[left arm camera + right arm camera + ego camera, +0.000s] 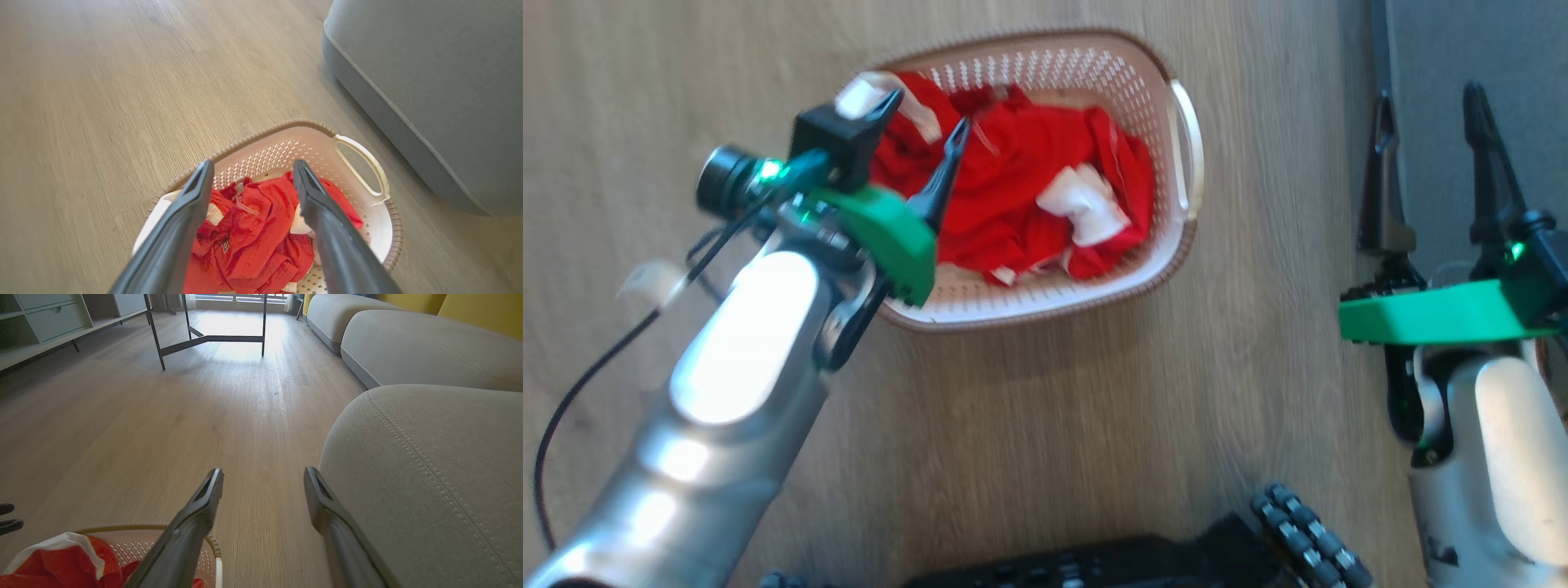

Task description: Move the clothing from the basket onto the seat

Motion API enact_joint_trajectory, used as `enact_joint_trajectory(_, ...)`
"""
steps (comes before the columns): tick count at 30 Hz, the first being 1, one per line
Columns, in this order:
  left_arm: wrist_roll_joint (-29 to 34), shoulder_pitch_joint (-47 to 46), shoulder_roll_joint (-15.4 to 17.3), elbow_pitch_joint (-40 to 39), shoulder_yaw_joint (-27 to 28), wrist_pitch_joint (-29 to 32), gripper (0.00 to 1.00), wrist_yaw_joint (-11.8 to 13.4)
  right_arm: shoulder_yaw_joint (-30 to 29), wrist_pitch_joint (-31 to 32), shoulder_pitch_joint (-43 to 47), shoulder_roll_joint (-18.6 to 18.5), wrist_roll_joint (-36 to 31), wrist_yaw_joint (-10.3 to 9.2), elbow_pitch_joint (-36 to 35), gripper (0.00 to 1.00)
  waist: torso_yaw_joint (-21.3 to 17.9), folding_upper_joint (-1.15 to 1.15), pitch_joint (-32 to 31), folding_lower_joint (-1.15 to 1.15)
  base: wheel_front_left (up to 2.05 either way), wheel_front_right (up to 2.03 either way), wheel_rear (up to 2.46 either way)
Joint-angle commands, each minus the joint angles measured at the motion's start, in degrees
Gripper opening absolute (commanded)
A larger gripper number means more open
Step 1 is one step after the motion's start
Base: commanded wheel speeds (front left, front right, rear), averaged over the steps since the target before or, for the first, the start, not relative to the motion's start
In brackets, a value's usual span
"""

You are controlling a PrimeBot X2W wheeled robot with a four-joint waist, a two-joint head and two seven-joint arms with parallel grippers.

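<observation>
Left fingers (179, 228) spread wide over red clothing (253, 237) in basket (265, 134), right fingers (196, 522) spread, empty, beside seat (429, 465)

readable text: none | clothing (261, 249): small dark diamond emblem (225, 245) on red fabric, too small to read | white sewn tag (247, 207) on same fabric: lettering, if any, blurred

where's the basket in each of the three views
head view: basket upper centre, on the wood floor.
left wrist view: basket bottom centre, lower part cut off.
right wrist view: basket bottom left corner, mostly cut off.
shared landmark: the grey seat, to the basket's right in all three.
</observation>
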Motion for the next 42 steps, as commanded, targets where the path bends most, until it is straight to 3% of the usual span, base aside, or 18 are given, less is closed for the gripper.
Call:
enact_joint_trajectory(1,0.58,-1.38,0.47,-1.05,1.09,0.37,1.0,-0.22,1.28,-0.68,0.28,0.27,-0.42,0.41,-2.1,1.0,-2.43,0.0,3.84,-0.02,0.0,0.0,0.0)
enact_joint_trajectory(15,4.48,-10.49,-2.68,11.62,-4.04,7.31,1.0,0.33,2.03,-0.68,-3.19,1.14,4.43,0.41,-4.56,1.0,-8.66,0.0,13.06,-0.02,0.0,0.0,0.0)
enact_joint_trajectory(29,5.96,-16.15,0.25,21.64,-4.68,9.62,1.0,1.23,4.13,-0.68,-2.87,1.15,8.74,0.41,-5.46,1.0,-13.37,0.0,16.67,-0.02,0.0,0.0,0.0)
enact_joint_trajectory(42,4.78,-19.91,1.14,27.88,-3.17,8.99,1.0,3.1,4.44,-0.68,-2.03,1.16,9.32,0.41,-6.06,1.0,-13.89,0.0,18.75,-0.02,0.0,0.0,0.0)
